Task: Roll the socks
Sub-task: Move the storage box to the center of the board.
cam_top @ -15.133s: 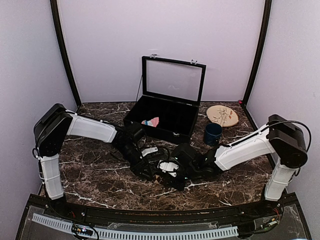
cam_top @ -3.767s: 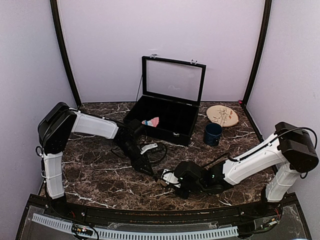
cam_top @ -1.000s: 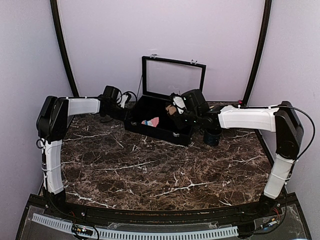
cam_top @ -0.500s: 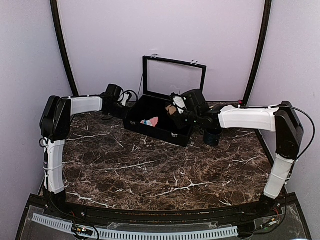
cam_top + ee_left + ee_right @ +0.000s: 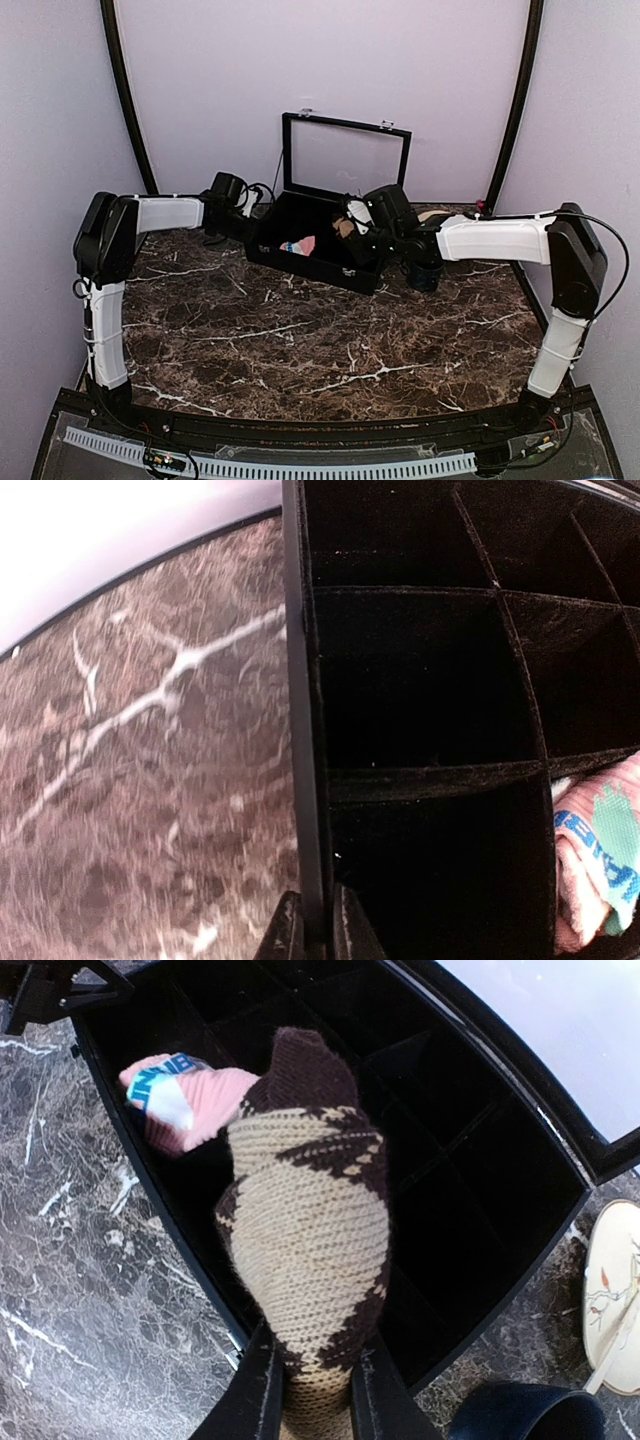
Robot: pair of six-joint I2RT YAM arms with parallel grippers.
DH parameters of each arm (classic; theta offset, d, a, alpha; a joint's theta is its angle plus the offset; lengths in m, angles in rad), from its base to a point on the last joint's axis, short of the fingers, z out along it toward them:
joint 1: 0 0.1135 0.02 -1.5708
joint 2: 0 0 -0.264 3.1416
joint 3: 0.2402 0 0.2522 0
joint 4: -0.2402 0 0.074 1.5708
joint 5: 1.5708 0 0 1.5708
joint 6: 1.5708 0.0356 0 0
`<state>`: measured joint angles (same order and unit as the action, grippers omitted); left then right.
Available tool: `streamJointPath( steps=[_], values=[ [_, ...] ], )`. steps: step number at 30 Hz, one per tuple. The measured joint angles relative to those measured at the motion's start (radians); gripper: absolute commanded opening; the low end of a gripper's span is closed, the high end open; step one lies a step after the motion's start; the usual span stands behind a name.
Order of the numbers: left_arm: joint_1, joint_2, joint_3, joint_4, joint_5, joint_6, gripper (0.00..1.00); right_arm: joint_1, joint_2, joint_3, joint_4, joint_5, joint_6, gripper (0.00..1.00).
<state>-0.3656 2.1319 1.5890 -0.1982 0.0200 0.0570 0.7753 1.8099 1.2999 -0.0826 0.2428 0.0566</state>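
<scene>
Argyle sock (image 5: 310,1230), clamped by right end effector (image 5: 313,1350), hangs over open box (image 5: 133,1130) interior.

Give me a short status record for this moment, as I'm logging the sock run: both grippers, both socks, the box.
left gripper: shut on the left side wall of the box
right gripper: shut on the brown argyle sock, held over the open box
pink sock: bundled inside one box compartment
lid: open, standing upright
nearby: dark mug and plate, to the right of the box
</scene>
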Motion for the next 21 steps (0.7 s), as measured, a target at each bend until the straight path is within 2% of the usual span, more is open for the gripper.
streamJointPath(
  steps=[21],
  values=[
    [-0.014, -0.172, -0.267, 0.079, -0.075, -0.063, 0.00, 0.021, -0.023, -0.046, -0.009, -0.026, 0.001, 0.00]
  ],
)
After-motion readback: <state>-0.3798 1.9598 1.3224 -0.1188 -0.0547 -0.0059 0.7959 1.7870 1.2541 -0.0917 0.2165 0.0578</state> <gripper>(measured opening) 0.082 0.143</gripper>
